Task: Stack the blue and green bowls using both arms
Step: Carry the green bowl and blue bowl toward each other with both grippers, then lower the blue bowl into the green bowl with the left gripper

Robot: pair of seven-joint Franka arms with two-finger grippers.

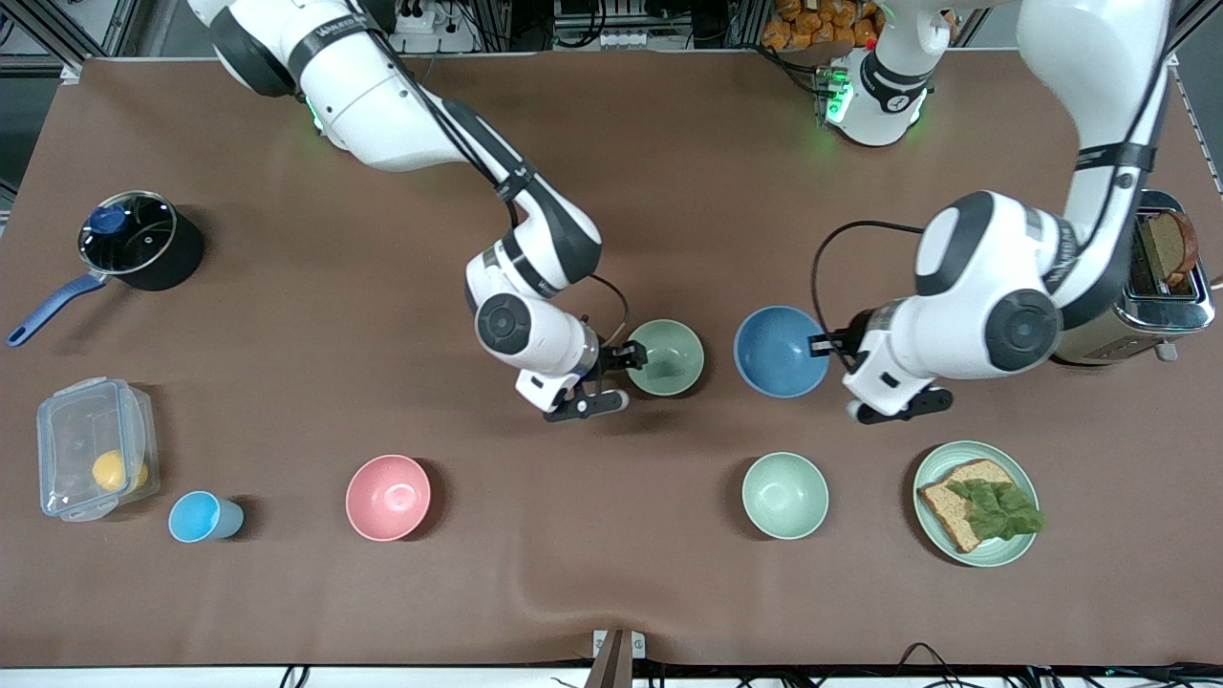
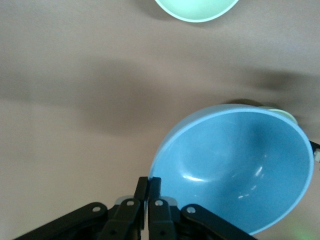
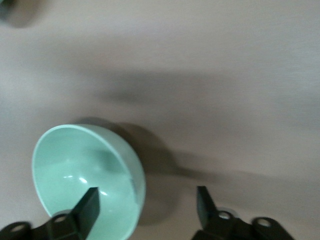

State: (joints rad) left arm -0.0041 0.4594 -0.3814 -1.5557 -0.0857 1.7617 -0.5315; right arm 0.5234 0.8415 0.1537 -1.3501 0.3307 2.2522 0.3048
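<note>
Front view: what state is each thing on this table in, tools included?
Blue bowl: upright, rim pinched.
Left tool: shut on the blue bowl.
Green bowl: upright, empty.
Right tool: open, astride the green bowl's rim.
Pot: lid on.
Container: lid on.
Toaster: bread in slot.
Plate: bread and lettuce on it.

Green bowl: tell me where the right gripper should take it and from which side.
Probably the thin rim of the green bowl at the right arm's end, one finger inside and one outside. It sits upright and open-topped; the right gripper, open, is already there.
</note>
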